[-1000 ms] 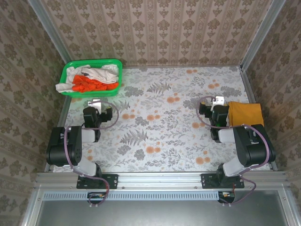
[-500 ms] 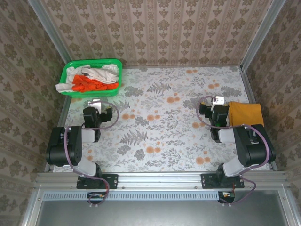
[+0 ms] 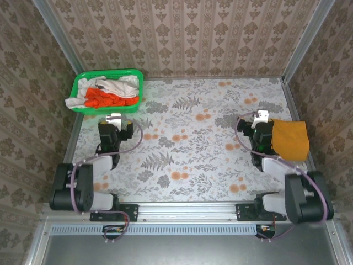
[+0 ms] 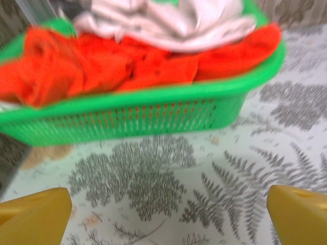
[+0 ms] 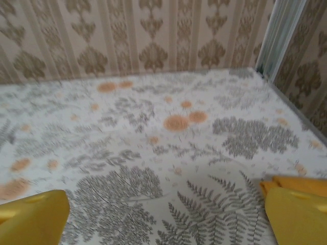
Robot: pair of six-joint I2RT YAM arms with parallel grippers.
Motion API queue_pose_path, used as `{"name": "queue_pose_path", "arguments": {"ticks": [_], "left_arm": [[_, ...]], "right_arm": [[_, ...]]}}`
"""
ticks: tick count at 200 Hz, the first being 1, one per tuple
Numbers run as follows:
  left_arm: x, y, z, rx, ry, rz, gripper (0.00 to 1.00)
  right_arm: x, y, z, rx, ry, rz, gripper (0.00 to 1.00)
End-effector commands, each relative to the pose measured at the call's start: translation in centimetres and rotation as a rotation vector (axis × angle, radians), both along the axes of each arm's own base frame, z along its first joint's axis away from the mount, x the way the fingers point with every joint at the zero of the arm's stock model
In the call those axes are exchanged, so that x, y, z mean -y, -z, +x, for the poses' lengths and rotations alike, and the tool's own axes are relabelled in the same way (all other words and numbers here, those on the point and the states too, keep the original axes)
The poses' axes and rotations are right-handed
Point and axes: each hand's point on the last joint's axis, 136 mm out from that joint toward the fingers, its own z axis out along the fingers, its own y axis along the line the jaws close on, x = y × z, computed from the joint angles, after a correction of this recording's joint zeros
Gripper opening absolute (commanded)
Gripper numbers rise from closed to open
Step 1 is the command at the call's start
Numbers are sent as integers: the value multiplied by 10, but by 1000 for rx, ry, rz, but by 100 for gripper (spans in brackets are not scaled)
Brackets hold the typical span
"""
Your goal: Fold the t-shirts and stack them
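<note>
1. Right tool (image 3: 260,117): released, empty, just beside the flat yellow shirt (image 3: 290,139) at the tabletop's (image 3: 193,149) right edge.
2. Left tool (image 3: 114,118): released, empty, near the basket (image 3: 108,74).
3. Far left corner: the basket holds a crumpled orange shirt (image 3: 107,100) and white shirts (image 3: 110,85).

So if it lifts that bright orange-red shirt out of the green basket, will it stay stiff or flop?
Probably flop: the bright orange-red cloth shirt lies crumpled in soft folds. It would likely drag the off-white cloth shirts heaped partly over it. The green plastic basket looks light, so it might shift too.
</note>
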Motion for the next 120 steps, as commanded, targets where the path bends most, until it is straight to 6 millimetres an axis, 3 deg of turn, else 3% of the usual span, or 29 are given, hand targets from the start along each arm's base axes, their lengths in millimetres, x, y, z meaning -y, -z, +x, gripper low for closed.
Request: {"name": "queue_pose_path", "arguments": {"ticks": [1, 32, 63, 94, 120], "left_arm": [[5, -25, -7, 13, -13, 86, 100], [59, -57, -17, 50, 151, 128, 100], [101, -77, -23, 36, 265, 71, 100], [71, -94, -6, -82, 87, -23, 100], [24, -97, 18, -146, -101, -100, 100]], "right_arm": [[-13, -14, -14, -44, -62, 32, 100], [-12, -66, -35, 4, -46, 113, 100], [-19, -100, -45, 13, -77, 160, 100], [-54, -117, -47, 11, -249, 214, 100], [-99, -122, -53, -19, -421, 198, 100]]}}
